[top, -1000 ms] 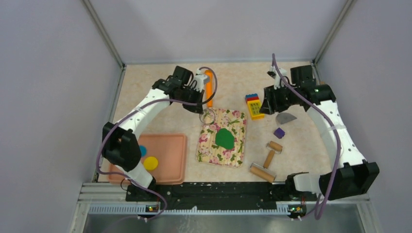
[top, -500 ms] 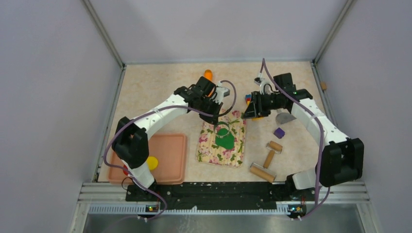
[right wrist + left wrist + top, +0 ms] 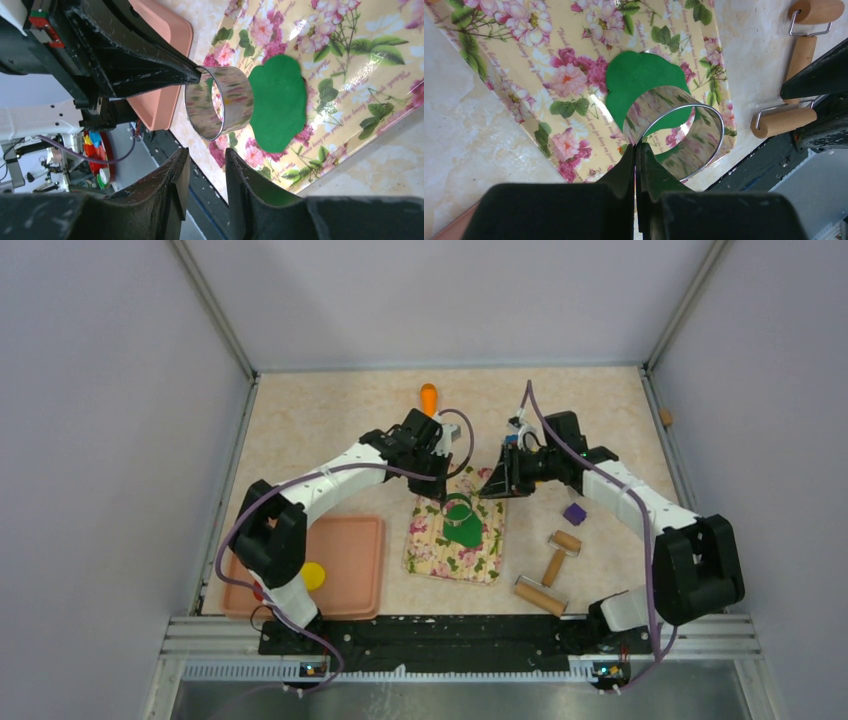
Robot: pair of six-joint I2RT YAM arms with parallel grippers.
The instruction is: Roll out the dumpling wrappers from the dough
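Note:
The dark green dough lies flattened with a ragged edge on the floral mat. My left gripper is shut on the rim of a shiny metal ring cutter, which hangs tilted over the dough's edge. My right gripper hovers at the mat's far right corner, its jaws apart with nothing between them. From there the ring cutter shows beside the dough. One yellow dumpling wrapper lies in the orange tray.
One double-ended wooden roller lies right of the mat, with a purple block behind it. An orange tool lies at the back. The left arm covers part of the tray.
My left gripper carried the ring cutter from the mat's far edge to over the dough. My right arm swung left to the mat's corner, its jaws narrowing.

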